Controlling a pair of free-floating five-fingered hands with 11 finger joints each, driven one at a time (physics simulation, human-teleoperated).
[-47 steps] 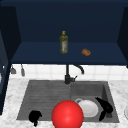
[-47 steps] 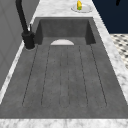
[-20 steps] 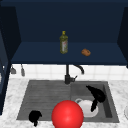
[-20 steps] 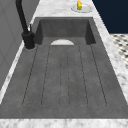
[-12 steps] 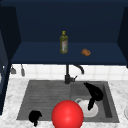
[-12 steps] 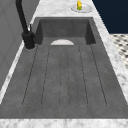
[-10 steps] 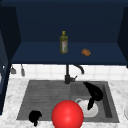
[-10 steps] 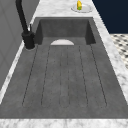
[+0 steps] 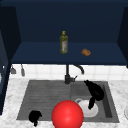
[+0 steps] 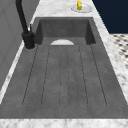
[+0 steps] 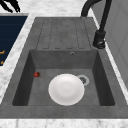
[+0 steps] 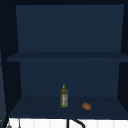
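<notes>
Plate (image 9: 90, 109) lies flat in sink basin (image 9: 108, 100); my right hand (image 9: 95, 92), higher than two seconds ago, fingers relaxed, pointing down at plate rim. Left hand (image 9: 35, 116) hangs curled left of red ball (image 9: 67, 115) in the front view.

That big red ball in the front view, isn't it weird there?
Yes. The red ball shows only in the front view, not at the sink in the side views: an odd thing.
</notes>
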